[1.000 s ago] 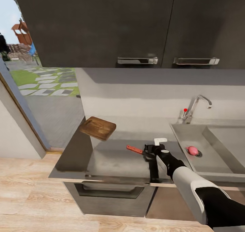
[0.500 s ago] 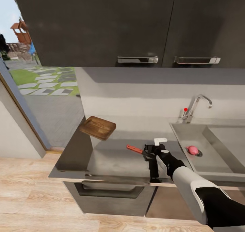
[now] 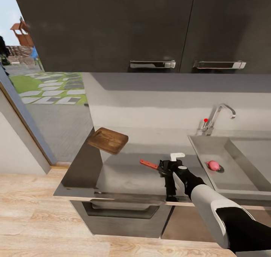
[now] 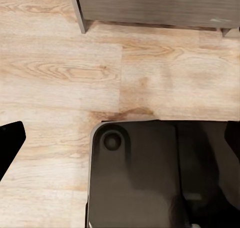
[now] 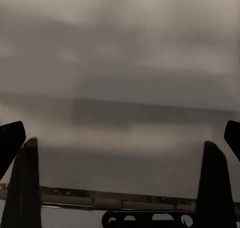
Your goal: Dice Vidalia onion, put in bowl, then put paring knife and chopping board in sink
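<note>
1 board (image 3: 108,140), mid-left of the head pic, tilted off the far left corner of the counter (image 3: 124,174). 1 knife (image 3: 149,165) just right of it, flat on the counter w/ the right claw (image 3: 164,169) hovering right at its blade end; wrist cam shows its fingers (image 5: 26,188) spread wide, nothing between. No bowl in view. 1 onion (image 3: 213,165) lower right in the sink (image 3: 241,166), by the drain. 2 cabinet doors w/ handles up top. Left claw: can't tell, its cam looks at floor.
</note>
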